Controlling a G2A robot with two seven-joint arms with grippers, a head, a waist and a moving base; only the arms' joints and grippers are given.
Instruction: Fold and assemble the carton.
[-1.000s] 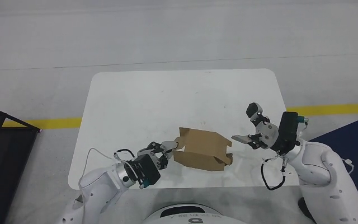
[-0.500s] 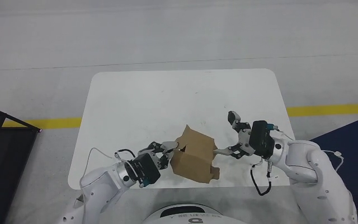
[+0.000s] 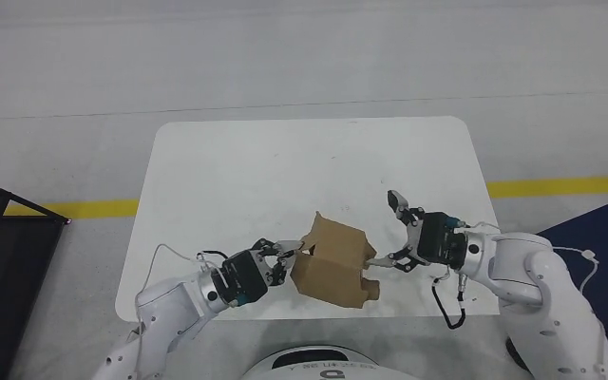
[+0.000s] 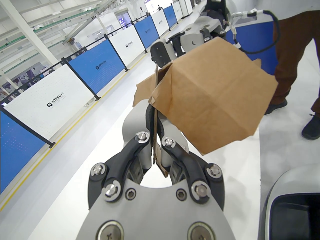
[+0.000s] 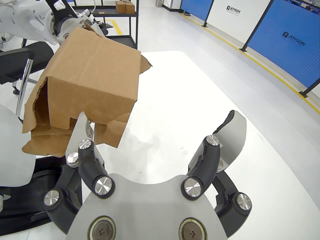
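The brown carton (image 3: pixel 332 262) stands opened into a box shape near the table's front edge, tilted, with its end flaps loose. My left gripper (image 3: pixel 288 252) is at its left side, shut on a cardboard flap (image 4: pixel 155 116) of the carton (image 4: pixel 215 93). At the carton's right side my right gripper (image 3: pixel 382 233) is open. One of its fingers (image 5: pixel 81 126) touches the lower flap at the open end of the carton (image 5: pixel 97 71), while the other finger (image 5: pixel 232 123) is out over the bare table.
The white table (image 3: pixel 285 161) has free room behind and to both sides of the carton. Beside the table stand a black shelf cart (image 5: pixel 125 13) holding small boxes and a black chair (image 5: pixel 17 61). The table's front edge lies close to the carton.
My right gripper came in from the right and met the carton's end. The carton went from a skewed to a squarer box shape and turned a little. My left gripper kept its hold.
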